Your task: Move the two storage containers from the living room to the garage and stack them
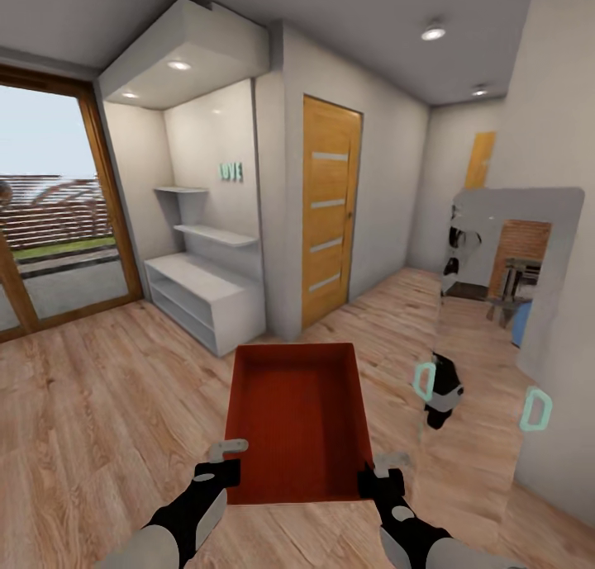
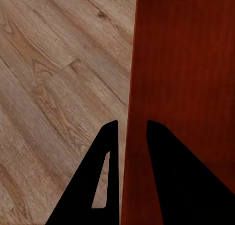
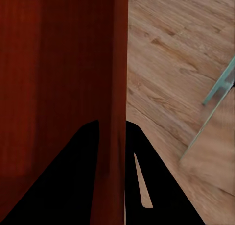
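Orange-red storage container (image 1: 299, 420) held up over the wood plank floor (image 1: 99, 404), between both arms. Left tool (image 1: 221, 462) clamps the near-left wall, right tool (image 1: 382, 468) the near-right wall; each wrist view shows one finger inside, one outside the thin wall. White shelf unit (image 1: 207, 292) and wooden door (image 1: 329, 210) ahead, mirror (image 1: 496, 338) at right.

Head view high, down the hallway — both wrist views close along the container (image 1: 297, 420) walls, plank floor (image 1: 99, 404) shared.
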Motion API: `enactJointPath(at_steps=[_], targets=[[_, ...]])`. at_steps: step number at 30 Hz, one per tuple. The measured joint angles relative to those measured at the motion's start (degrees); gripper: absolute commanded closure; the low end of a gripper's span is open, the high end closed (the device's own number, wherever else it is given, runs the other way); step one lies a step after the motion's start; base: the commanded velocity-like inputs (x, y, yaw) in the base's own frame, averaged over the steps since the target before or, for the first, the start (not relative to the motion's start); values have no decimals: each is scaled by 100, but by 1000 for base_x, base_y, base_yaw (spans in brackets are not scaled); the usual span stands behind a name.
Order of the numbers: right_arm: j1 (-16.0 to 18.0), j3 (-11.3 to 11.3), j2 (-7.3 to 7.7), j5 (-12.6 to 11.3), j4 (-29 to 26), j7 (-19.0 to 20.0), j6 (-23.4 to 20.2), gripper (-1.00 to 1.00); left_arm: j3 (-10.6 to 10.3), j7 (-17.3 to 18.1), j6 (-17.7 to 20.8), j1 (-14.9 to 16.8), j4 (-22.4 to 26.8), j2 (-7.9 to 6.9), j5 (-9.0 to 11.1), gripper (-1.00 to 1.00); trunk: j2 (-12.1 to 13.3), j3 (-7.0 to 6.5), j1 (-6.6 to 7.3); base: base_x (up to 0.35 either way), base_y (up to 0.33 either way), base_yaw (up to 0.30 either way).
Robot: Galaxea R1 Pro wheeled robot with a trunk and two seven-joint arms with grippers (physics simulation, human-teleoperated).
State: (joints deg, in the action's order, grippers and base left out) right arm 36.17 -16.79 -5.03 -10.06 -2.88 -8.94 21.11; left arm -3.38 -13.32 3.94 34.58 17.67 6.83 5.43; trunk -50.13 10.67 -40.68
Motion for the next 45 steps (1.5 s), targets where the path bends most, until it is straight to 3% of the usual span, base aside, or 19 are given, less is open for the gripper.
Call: enactJointPath(at_steps=[21,45], targets=[[-1,0,0,-7,1,4,-1,100,2,-1,7,1,2,1,-6,100,0,0,0,322,58,-5],[-2,0,1,-8,0,3,0,100,2,0,7,2,0,2,-8,100,-1,-8,0,322,160,-263]])
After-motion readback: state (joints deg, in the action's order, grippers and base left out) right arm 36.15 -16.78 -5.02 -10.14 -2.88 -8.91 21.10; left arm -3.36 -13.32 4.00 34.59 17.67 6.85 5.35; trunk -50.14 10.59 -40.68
